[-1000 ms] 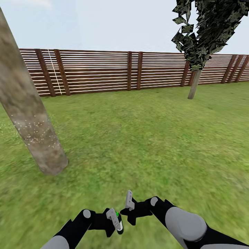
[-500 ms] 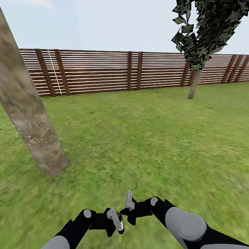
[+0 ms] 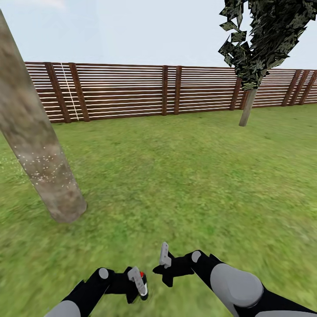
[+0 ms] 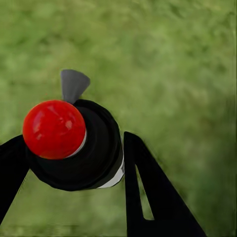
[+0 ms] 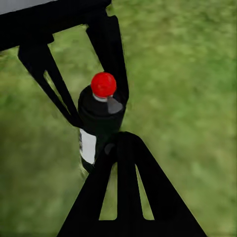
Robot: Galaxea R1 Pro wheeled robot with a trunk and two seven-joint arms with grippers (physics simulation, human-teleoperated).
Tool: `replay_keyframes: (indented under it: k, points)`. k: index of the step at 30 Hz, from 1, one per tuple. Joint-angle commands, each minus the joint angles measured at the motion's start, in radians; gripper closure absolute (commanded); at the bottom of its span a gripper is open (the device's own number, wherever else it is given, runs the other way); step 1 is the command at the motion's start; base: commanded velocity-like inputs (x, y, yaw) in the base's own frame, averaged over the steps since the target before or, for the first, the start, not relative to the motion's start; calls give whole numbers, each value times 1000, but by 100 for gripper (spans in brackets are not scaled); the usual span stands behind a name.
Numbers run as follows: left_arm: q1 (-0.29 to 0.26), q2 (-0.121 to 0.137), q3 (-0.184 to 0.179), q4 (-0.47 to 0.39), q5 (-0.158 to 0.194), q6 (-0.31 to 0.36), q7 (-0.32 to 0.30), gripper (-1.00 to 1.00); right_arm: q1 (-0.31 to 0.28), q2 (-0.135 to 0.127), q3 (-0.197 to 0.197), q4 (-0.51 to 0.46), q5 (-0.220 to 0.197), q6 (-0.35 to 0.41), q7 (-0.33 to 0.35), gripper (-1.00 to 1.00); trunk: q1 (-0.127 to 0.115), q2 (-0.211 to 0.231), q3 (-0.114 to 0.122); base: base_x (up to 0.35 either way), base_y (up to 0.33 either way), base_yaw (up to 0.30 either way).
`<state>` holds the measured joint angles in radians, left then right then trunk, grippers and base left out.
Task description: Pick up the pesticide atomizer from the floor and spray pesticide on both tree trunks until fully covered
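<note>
My left gripper point(image 3: 139, 284) is shut on the pesticide atomizer point(image 3: 141, 281), low over the grass close in front of me. In the left wrist view, its red nozzle top point(image 4: 54, 129) and black body point(image 4: 96, 153) sit between the two black fingers point(image 4: 148, 192). In the right wrist view the atomizer point(image 5: 101, 121) stands upright in those fingers, white label showing. Just right of it, my right gripper point(image 3: 164, 259) is shut and holds nothing; its tip point(image 5: 121, 140) lies close to the bottle. One tree trunk point(image 3: 39, 145) leans at near left, flecked with white specks. The other tree point(image 3: 247, 108) stands far right by the fence.
Green lawn point(image 3: 185, 176) stretches open from me to the brown slatted fence point(image 3: 167, 90) across the back. The far tree's dark leafy canopy point(image 3: 264, 35) hangs at the upper right.
My left gripper has shifted left and slightly down with the atomizer. The nozzle tip showed green, then orange, and is red now. The right arm and the camera stayed still.
</note>
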<state>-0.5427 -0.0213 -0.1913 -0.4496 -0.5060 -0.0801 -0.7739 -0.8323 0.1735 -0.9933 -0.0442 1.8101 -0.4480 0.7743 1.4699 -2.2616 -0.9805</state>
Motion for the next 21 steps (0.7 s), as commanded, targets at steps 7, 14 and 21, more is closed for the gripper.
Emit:
replay_keyframes:
  k: [7,14,21]
  points:
    - [32,163,0,0,-6,-7,-1,100,0,1,-9,-5,10,-4,4,-100,0,0,-1,0,0,0]
    - [115,277,55,46,37,-8,91,100,12,-85,-11,-27,-10,-4,-79,-100,0,0,-1,0,0,0]
    - [139,270,238,389,391,-323,560,100,328,-216,-9,-22,-419,-66,-1040,-100,0,0,-1,0,0,0]
